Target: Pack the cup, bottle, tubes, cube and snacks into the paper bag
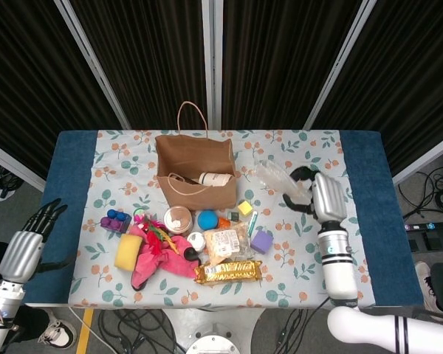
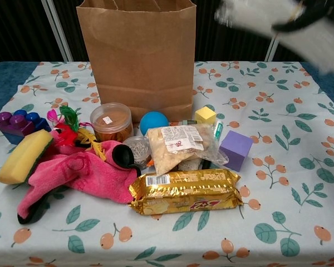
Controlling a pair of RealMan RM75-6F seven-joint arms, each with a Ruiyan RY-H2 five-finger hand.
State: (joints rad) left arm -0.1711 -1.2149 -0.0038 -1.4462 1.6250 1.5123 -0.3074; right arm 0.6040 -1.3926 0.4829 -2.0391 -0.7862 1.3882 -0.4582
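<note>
The brown paper bag (image 1: 196, 173) (image 2: 136, 55) stands open at the back middle of the table, with a white bottle (image 1: 215, 178) lying inside. My right hand (image 1: 315, 196) (image 2: 309, 14) is raised right of the bag and grips the bundle of clear tubes (image 1: 272, 177) (image 2: 247, 12), which is blurred in the chest view. On the cloth lie the purple cube (image 2: 235, 149) (image 1: 261, 240), a gold snack pack (image 2: 183, 192) (image 1: 227, 271), a clear snack bag (image 2: 181, 146) and a lidded cup (image 2: 111, 121). My left hand (image 1: 31, 240) hangs open off the table's left edge.
A pink cloth (image 2: 80, 172), yellow sponge (image 2: 22, 157), purple toy bricks (image 2: 14, 123), blue ball (image 2: 154, 122) and small yellow block (image 2: 205, 115) crowd the front left and middle. A green-tipped tube (image 2: 217, 130) lies beside the purple cube.
</note>
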